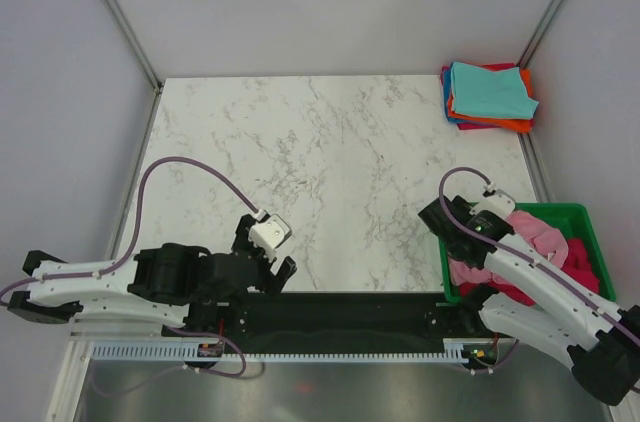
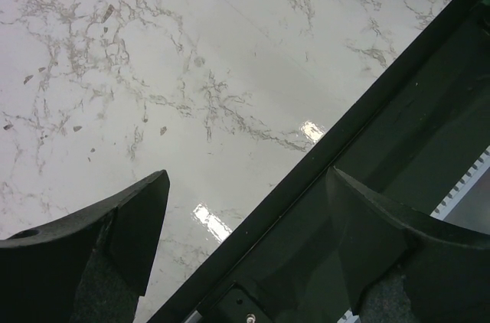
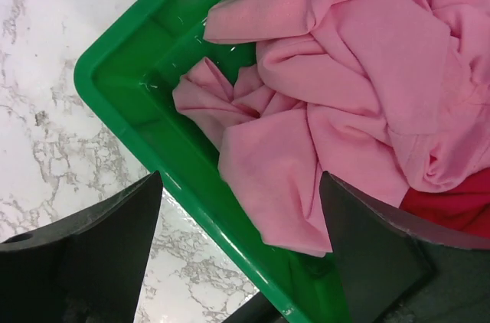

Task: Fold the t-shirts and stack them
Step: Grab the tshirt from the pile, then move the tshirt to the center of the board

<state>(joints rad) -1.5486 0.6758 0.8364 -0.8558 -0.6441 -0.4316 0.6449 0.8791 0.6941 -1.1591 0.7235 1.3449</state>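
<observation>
Right end effector (image 3: 241, 185) hangs over a corner of the green bin (image 3: 122, 70), jaws spread wide and gripping nothing. The crumpled pink shirt (image 3: 360, 86) lies right beneath it, with a red shirt (image 3: 452, 208) peeking out underneath. Best play here, I'd say: drop onto one raised fold of pink, clear of the bin wall, and pinch a single layer so the red one isn't dragged along. The right arm reaches forward from its base, wrist tipped down into the bin. Left end effector (image 2: 249, 176) hangs high over the worktop (image 2: 153, 55) by its near edge, wide open, empty, its arm folded along the front. The folded stack (image 1: 488, 94) sits in the far right corner.
</observation>
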